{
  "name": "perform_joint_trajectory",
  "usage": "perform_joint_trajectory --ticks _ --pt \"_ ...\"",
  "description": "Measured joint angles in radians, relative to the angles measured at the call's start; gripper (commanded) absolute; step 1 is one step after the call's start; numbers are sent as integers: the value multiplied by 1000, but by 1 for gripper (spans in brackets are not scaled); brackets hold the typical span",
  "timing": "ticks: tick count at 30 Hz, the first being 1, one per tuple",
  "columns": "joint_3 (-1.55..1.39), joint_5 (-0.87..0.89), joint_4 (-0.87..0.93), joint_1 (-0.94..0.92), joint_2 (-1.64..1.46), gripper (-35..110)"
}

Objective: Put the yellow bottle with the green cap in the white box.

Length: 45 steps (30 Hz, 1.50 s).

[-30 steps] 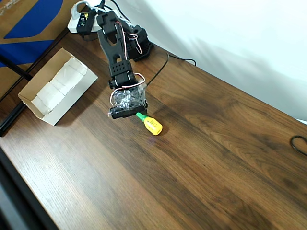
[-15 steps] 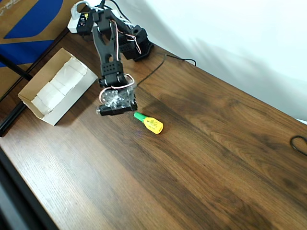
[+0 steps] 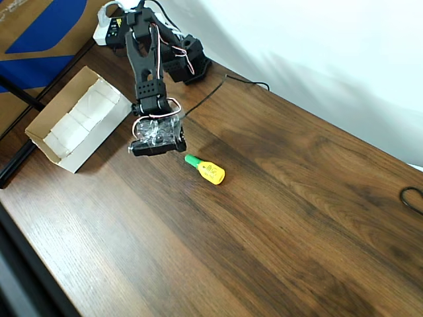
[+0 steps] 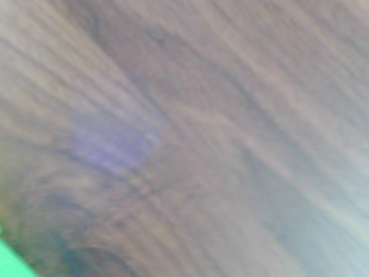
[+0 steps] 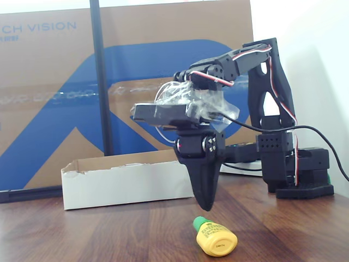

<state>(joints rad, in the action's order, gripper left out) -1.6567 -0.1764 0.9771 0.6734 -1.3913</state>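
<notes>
The yellow bottle with the green cap [image 3: 209, 172] lies on its side on the wooden table, cap pointing toward the arm. In the fixed view the bottle [image 5: 215, 238] rests just below and in front of my gripper [image 5: 206, 205], whose black fingers point down, shut together with nothing between them, a little above the table. From overhead my gripper [image 3: 157, 142] hovers left of the bottle, between it and the white box [image 3: 41, 131]. The white box [image 5: 125, 183] stands open-topped behind the gripper. A blurred sliver of green cap [image 4: 8, 262] shows in the wrist view.
Brown-and-blue cardboard [image 3: 39, 33] leans behind the box, with a black pole [image 5: 98, 76] in front of it. The arm's base [image 3: 188, 61] and a power strip [image 3: 109, 30] sit at the back. A black cable [image 3: 413, 198] lies at the right edge.
My gripper has swung left from right above the bottle's cap toward the white box. The bottle has stayed lying on the table.
</notes>
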Motion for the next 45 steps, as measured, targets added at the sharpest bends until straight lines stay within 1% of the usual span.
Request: perform_joint_trajectory --ticks 7,17,28,35,39,45 --pt "9 0 15 43 23 0" --pt "229 -12 15 5 155 0" --pt "252 -14 -12 18 195 0" --pt "262 2 -12 84 195 0" --pt "307 2 44 89 193 0" --pt "308 -23 84 57 163 0"
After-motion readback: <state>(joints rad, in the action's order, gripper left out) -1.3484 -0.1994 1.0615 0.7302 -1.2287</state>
